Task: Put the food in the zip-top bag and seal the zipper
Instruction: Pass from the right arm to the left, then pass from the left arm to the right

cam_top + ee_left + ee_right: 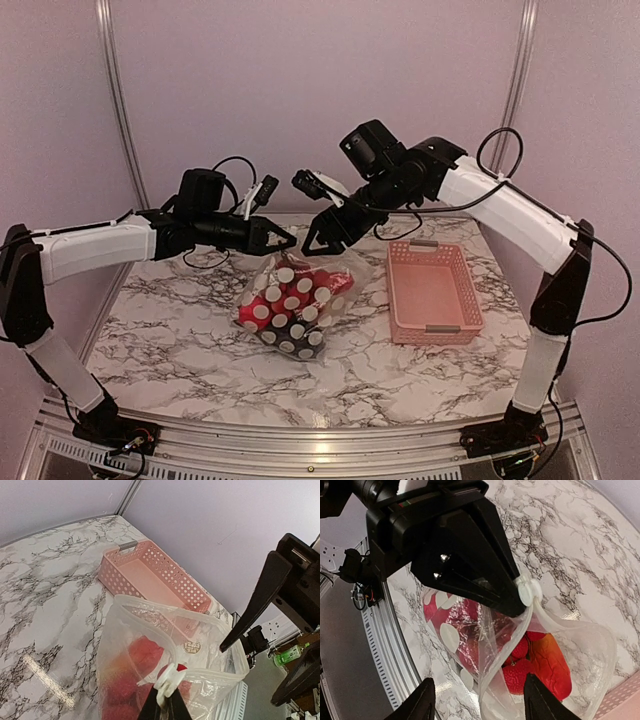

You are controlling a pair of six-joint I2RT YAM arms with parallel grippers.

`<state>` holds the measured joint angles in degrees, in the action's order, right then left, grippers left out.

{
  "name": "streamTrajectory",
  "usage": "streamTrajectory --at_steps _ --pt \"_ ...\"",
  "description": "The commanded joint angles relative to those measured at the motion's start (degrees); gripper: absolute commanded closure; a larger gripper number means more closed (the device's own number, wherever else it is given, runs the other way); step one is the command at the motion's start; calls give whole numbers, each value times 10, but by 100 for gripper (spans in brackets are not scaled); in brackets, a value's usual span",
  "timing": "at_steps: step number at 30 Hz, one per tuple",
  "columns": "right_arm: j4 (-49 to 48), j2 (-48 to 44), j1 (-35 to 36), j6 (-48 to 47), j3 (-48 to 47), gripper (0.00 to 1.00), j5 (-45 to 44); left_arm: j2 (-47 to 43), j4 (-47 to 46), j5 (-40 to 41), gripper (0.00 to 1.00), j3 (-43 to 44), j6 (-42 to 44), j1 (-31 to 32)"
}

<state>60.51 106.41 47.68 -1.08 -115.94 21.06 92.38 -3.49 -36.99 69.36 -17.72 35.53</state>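
Note:
The clear zip-top bag (pixel 290 300) with white dots lies mid-table, its mouth lifted and open. Inside it are red strawberries (pixel 517 675) and an orange-red piece of food (pixel 552 667); other food is hidden by the plastic. My left gripper (pixel 284 240) is shut on the white slider (pixel 170 677) of the zipper (pixel 150 615) at one corner of the mouth. It also shows in the left wrist view (pixel 165 709). My right gripper (pixel 322 238) is open and empty, just above and right of the mouth, straddling the bag in its wrist view (pixel 479 690).
An empty pink slotted basket (pixel 432 290) stands right of the bag, and also shows in the left wrist view (pixel 150 575). The marble table (pixel 180 350) ends at a metal rail at its near edge. A purple wall stands behind.

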Motion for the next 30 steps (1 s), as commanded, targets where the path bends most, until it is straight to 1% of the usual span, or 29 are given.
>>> streamTrajectory --at_steps 1,4,7,10,12,14,16,18,19,25,26,27,30 --pt "-4 52 3 7 -35 42 7 -42 28 29 94 -6 35 1" --pt "-17 65 3 23 -40 44 5 -54 24 11 92 -13 33 1" --pt "-35 77 3 31 -48 52 -1 -64 23 4 90 -22 34 1" --pt "-51 85 3 32 -64 68 -2 -74 34 4 89 -29 48 1" --pt "-76 83 3 27 -60 82 10 -79 51 3 89 -35 53 1" --pt "-97 78 3 24 -54 93 29 -83 57 2 87 -41 55 1" --pt "-118 71 3 22 -43 98 49 -86 61 3 83 -45 55 0" --pt "-134 61 3 16 -30 100 65 -90 63 10 74 -48 54 0" --pt "-140 55 3 13 -25 100 76 -93 61 13 71 -50 53 0" --pt "-131 50 4 -9 -18 100 92 -98 46 13 70 -58 25 -10" --pt "-129 48 4 -11 -16 100 92 -101 41 13 67 -62 19 -13" --pt "-130 45 4 -12 -13 100 95 -106 40 14 63 -68 13 -16" --pt "-130 39 7 -14 -2 100 109 -118 -10 11 51 -94 -14 -32"
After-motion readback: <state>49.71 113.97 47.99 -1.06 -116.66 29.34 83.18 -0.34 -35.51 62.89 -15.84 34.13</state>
